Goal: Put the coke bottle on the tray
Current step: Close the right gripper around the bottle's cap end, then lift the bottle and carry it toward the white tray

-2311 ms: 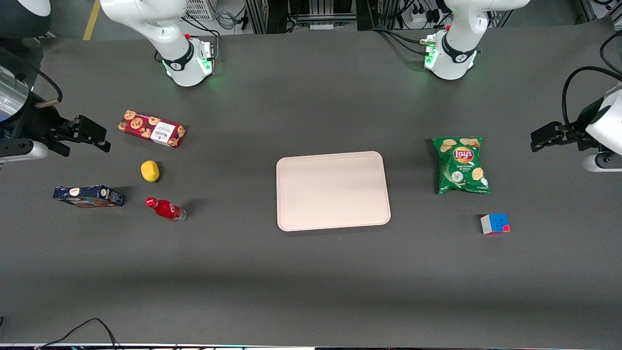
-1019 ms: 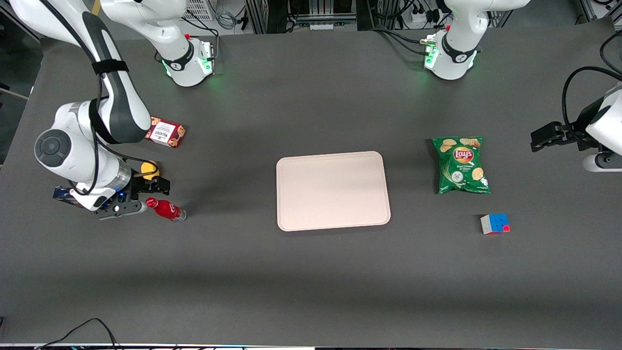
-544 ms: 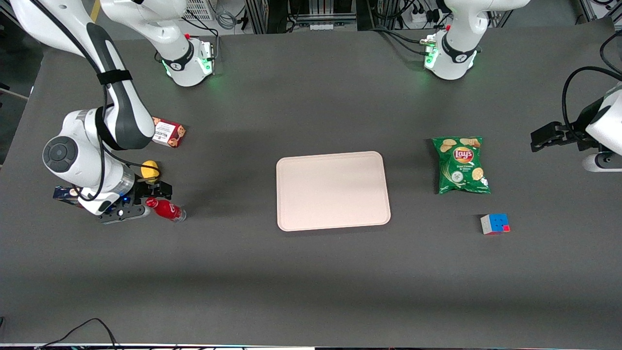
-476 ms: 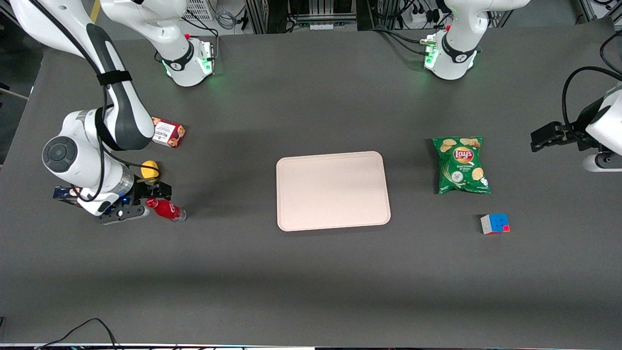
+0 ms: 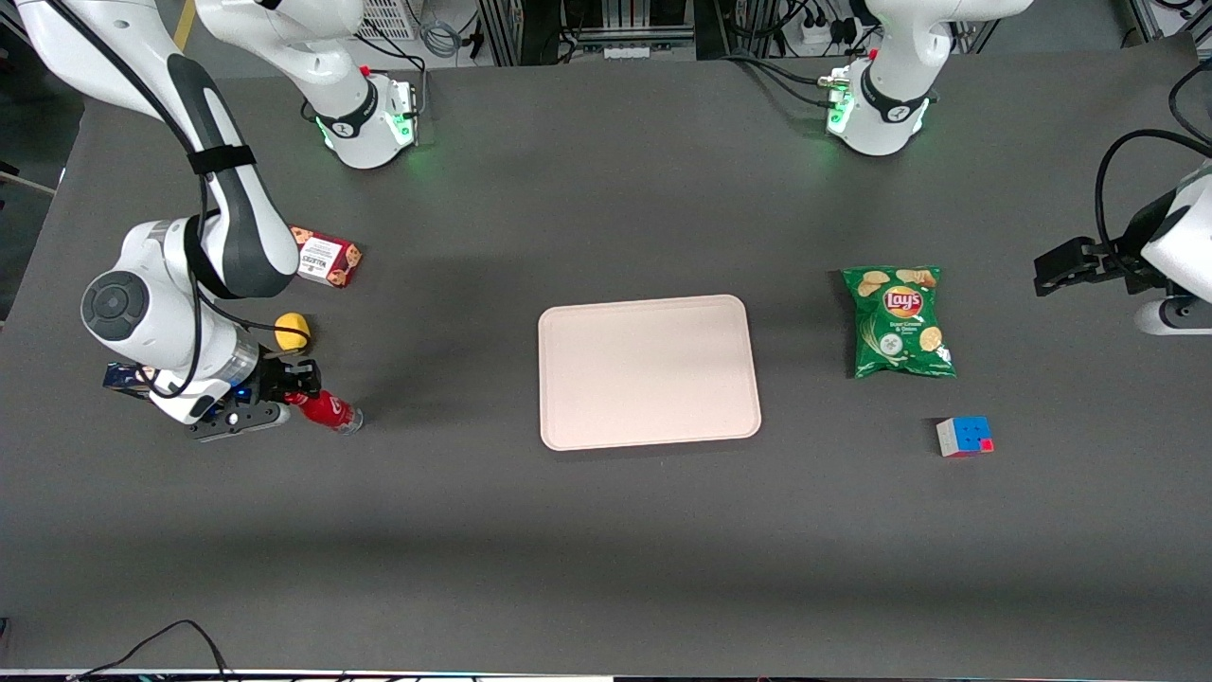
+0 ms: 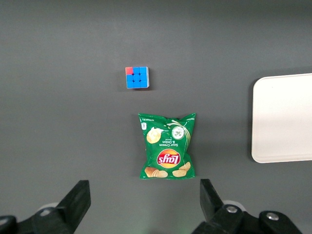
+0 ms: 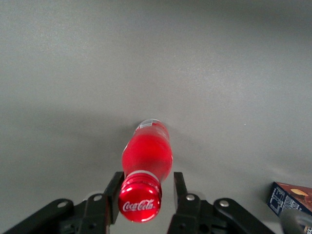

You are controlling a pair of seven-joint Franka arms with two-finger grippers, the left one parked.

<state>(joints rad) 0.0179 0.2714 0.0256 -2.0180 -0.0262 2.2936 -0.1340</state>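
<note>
I'm bracketing the coke bottle (image 7: 146, 161) neck with the gripper (image 7: 145, 187), fingers narrowly apart; I'm centring before squeezing, tray (image 5: 649, 371) waiting at three o'clock.

The whole table (image 5: 606, 530) is seen from above by the front view. The coke bottle (image 7: 145, 168) is viewed closely between the gripper (image 7: 145, 187) fingers; box corner shared.

The working arm is glossy white with a dark grey inner panel, a black strap, a round grey joint cap, black cables, and a black claw (image 5: 294, 386) lit by small blue lights.
</note>
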